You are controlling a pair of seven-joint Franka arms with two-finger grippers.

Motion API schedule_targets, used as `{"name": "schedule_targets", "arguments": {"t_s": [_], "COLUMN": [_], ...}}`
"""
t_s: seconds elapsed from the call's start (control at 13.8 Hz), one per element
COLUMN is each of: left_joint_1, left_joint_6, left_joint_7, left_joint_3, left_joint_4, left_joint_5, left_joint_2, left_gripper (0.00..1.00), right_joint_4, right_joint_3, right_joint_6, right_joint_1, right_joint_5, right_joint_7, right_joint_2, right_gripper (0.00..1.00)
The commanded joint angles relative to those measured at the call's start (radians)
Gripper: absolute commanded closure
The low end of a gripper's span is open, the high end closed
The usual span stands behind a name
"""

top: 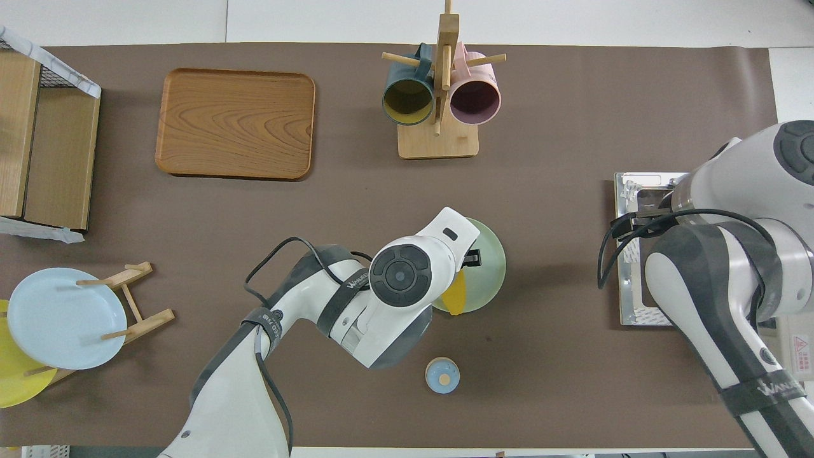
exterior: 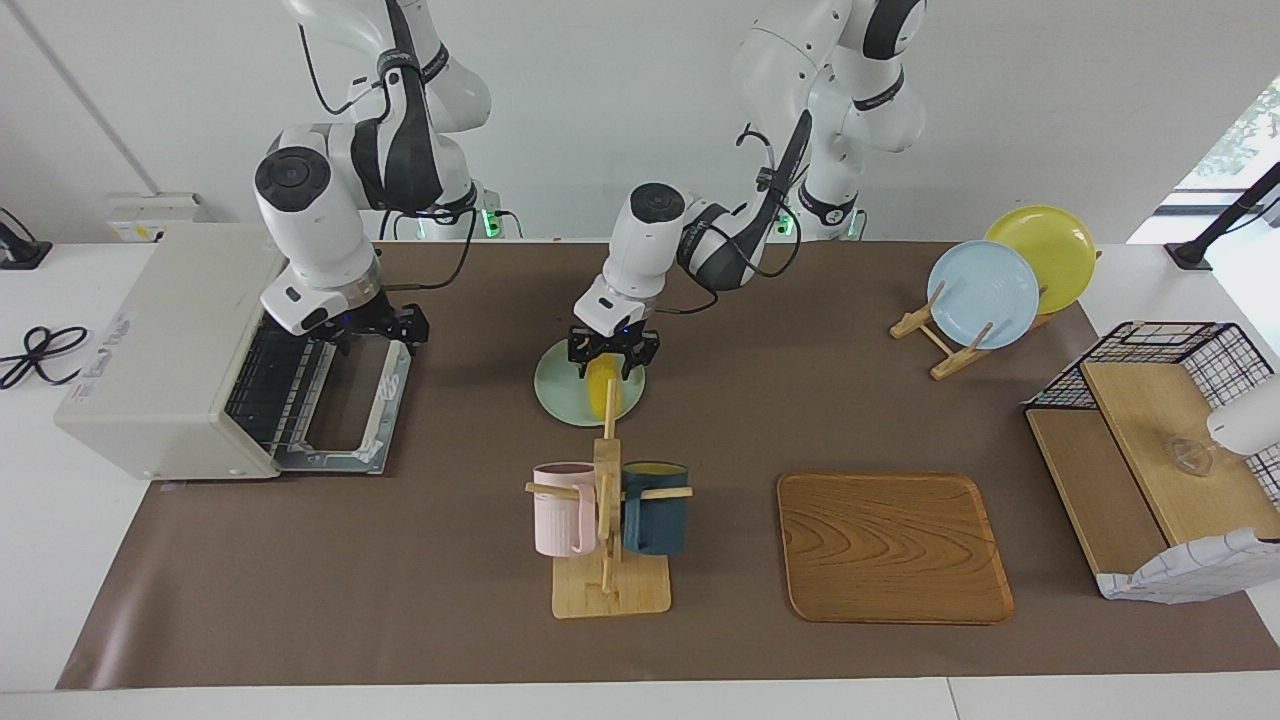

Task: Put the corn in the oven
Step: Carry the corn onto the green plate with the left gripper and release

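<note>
The yellow corn (exterior: 603, 388) lies on a pale green plate (exterior: 560, 396) in the middle of the table; from overhead its tapered end (top: 455, 298) shows on the plate (top: 491, 267) just past the left wrist. My left gripper (exterior: 612, 358) is low over the plate at the corn's middle, open, a finger on each side. The off-white oven (exterior: 170, 350) stands at the right arm's end with its door (exterior: 388, 400) dropped flat and its wire rack (exterior: 265, 385) showing. My right gripper (exterior: 378, 328) hangs open over the door's edge.
A wooden mug stand (exterior: 608, 520) with a pink and a dark blue mug is close to the plate, farther from the robots. A wooden tray (exterior: 893, 545), a plate stand (exterior: 985, 290), a wire shelf (exterior: 1160, 450) and a small blue round thing (top: 442, 374) are also on the table.
</note>
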Motion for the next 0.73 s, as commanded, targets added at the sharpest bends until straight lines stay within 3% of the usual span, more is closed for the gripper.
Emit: {"name": "schedule_targets", "arguments": {"t_s": [0.0,0.22,0.51,0.65], "left_joint_1": [-0.008,0.081,0.21,0.297], "left_joint_6": [-0.039,-0.181,-0.3,-0.402], "left_joint_7": [0.0,0.017,0.06,0.144], "left_joint_3": [0.013,0.015,0.016,0.016], "left_joint_4": [0.019,0.019,0.039,0.077], "left_joint_5": [-0.016,-0.013,-0.008,-0.007], "left_joint_2": [-0.016,-0.111,-0.179,-0.197], "left_gripper": [0.0,0.0,0.0,0.0], "right_joint_4": [-0.03,-0.029,-0.029,-0.012], "right_joint_3": [0.005,0.006,0.014,0.016], "right_joint_6": [0.021,0.024,0.085,0.091], "right_joint_1": [-0.01,-0.004,0.047,0.143], "right_joint_5": [0.002,0.021,0.093,0.111], "right_joint_7": [-0.025,-0.019,-0.005,0.1], "right_joint_2": [-0.028,-0.028,-0.022,0.007], "right_gripper": [0.0,0.0,0.0,0.0]}}
